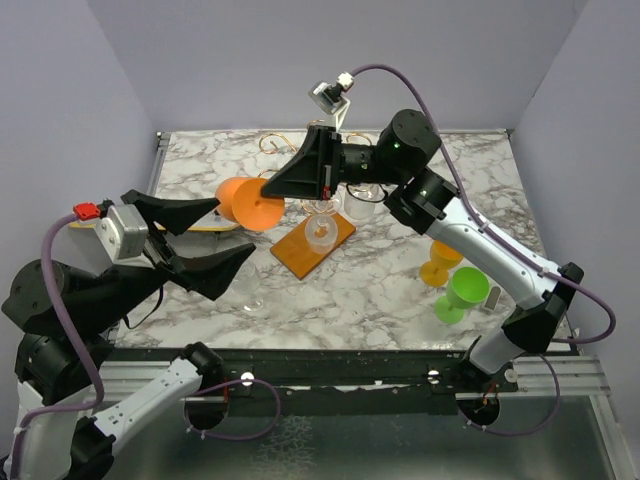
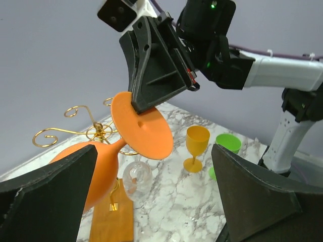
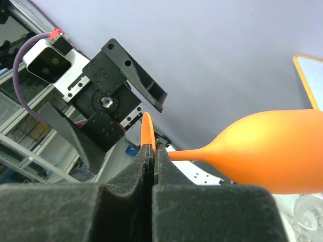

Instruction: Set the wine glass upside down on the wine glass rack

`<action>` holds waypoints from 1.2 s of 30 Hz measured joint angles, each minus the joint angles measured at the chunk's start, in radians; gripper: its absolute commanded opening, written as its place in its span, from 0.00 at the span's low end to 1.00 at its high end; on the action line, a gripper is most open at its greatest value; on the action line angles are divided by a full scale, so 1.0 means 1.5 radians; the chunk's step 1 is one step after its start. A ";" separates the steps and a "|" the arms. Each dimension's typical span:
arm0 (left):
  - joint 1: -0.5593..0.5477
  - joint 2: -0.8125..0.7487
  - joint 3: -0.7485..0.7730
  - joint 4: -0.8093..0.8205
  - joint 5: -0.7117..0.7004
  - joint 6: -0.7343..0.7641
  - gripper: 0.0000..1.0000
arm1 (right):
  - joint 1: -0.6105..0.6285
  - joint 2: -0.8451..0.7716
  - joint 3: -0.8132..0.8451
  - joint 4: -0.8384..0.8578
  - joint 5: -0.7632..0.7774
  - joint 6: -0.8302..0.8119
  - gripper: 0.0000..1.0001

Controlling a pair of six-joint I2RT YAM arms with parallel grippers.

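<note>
From above, the right hand point(image 1: 270, 192) pinches the foot of the orange glass point(image 1: 256, 213), which hangs on its side over the worktop point(image 1: 400, 290), between the middle and the left edge, bowl toward that edge. The left hand point(image 1: 236, 226) gapes wide just beside the bowl, gripping nothing. The rack point(image 1: 296, 254) stands at the worktop's middle, a clear glass point(image 1: 321, 231) at its post; a yellow glass point(image 1: 440, 262) and a green glass point(image 1: 463, 292) stand near the right edge. In the left wrist view, both left fingers point(image 2: 50, 191) are spread apart, the glass between and beyond them, the rack's gold scrolls behind it. In the right wrist view, the right jaws are closed tight on the foot's rim, stem and bowl reaching rightward.
</note>
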 measured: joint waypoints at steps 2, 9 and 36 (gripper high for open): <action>0.000 0.000 0.010 0.001 -0.027 -0.031 0.81 | 0.000 0.014 0.012 0.006 0.005 -0.016 0.01; 0.000 0.012 0.009 0.016 -0.142 -0.127 0.49 | 0.000 0.048 0.043 0.052 0.007 -0.050 0.01; -0.002 0.086 0.008 0.087 -0.290 -0.202 0.00 | 0.001 0.006 0.021 0.020 0.070 -0.250 0.68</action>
